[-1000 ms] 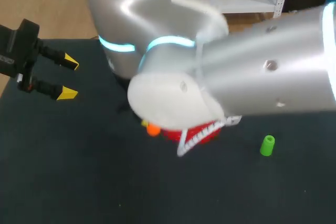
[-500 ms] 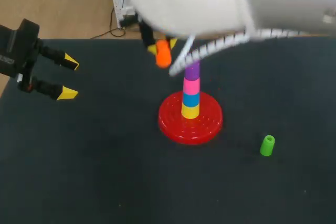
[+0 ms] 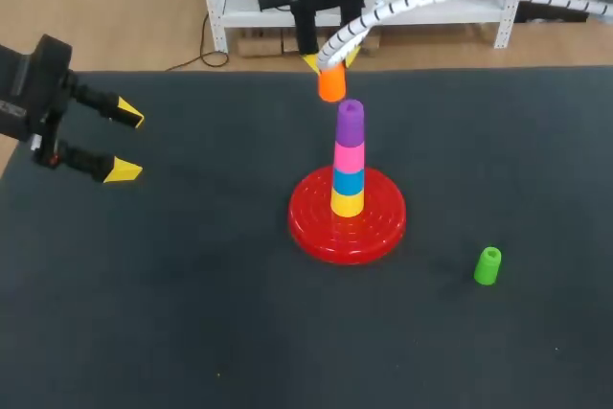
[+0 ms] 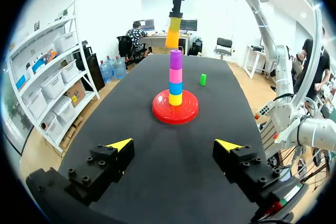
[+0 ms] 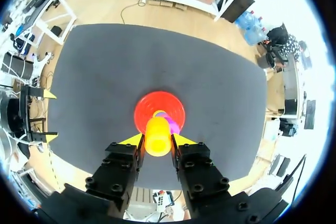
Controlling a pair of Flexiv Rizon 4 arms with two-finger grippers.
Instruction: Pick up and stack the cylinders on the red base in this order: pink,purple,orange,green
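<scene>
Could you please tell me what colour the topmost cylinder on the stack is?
The topmost cylinder is purple, shown best in the head view.

Six cylinders in all: yellow cylinder (image 3: 347,204), blue cylinder (image 3: 348,182), pink cylinder (image 3: 349,156) and purple cylinder (image 3: 351,119) (four, stacked), one orange cylinder (image 3: 331,84) at twelve o'clock from the single red base (image 3: 316,233), one green cylinder (image 3: 488,266) at four o'clock. Two grippers: left gripper (image 3: 124,144), right gripper (image 5: 157,141).
</scene>
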